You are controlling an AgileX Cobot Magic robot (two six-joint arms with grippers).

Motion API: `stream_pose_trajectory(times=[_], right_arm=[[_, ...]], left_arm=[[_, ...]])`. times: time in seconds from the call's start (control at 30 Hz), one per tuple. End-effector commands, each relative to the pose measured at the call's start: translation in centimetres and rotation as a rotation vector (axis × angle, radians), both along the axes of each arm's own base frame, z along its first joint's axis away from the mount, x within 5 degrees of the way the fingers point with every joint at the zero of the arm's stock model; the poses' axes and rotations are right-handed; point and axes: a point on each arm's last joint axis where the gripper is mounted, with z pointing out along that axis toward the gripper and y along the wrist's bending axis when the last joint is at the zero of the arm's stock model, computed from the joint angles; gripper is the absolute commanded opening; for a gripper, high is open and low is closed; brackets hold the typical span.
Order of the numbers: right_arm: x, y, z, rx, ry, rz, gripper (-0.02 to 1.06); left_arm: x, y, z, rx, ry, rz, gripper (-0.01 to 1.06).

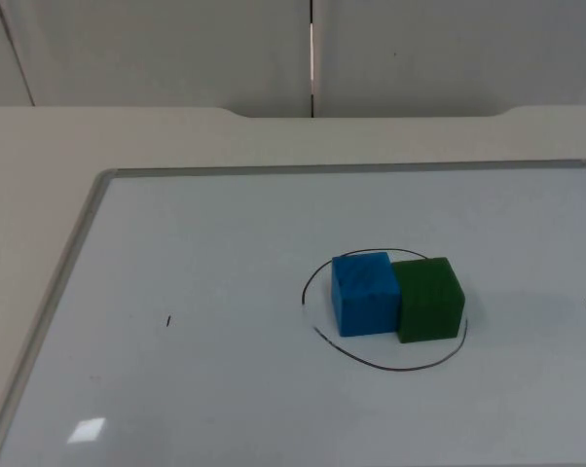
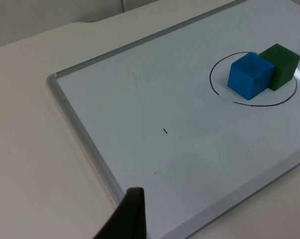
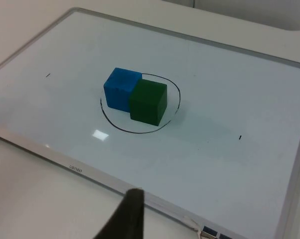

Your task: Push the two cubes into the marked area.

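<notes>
Overall, largest to smallest:
Table (image 1: 40,146): off-white top, running back to a grey partition wall (image 1: 157,49).
Whiteboard (image 1: 225,409): flat on the table, silver-framed, glossy; bears the cubes, the drawn ring and two short black tick marks, one out to each side of the ring.
Marked area (image 1: 317,336): thin black hand-drawn oval on the board, right of the board's middle in the top view; line broken by the cubes along its far side.
Blue cube (image 1: 367,292): upright, flat on the board, inside the oval on its left part; its far-left corner close to or on the line, cannot tell which.
Green cube (image 1: 429,298): upright, pressed side to side against the blue cube on its right, no gap between them; right edge near the oval's line, seemingly just inside.
Left gripper (image 2: 126,219): held above the board's near frame, well apart from both cubes, looking across the board toward them; one black fingertip visible, holding nothing seen; spread of the claw cannot be told.
Right gripper (image 3: 126,216): held above the same near long edge of the frame, well apart from the cubes, pointed at them; one black fingertip visible, nothing seen in its grasp; spread cannot be told.
</notes>
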Motion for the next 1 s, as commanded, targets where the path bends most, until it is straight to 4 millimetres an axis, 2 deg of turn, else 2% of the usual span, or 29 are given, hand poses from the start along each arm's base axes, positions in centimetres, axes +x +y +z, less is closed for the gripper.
stream_pose_trajectory(times=[0.0, 0.03, 0.97], right_arm=[[-0.03, -0.04, -0.02, 0.0, -0.006, -0.006, 1.03], [-0.03, -0.04, -0.02, 0.0, -0.006, -0.006, 1.05], [-0.04, -0.02, -0.02, 0.008, -0.002, -0.008, 1.05]], left_arm=[[0.0, -0.03, -0.1, -0.005, -0.004, 0.001, 1.05], [0.0, -0.03, -0.1, -0.005, -0.004, 0.001, 1.05], [0.0, -0.03, -0.1, -0.005, -0.004, 0.001, 1.05]])
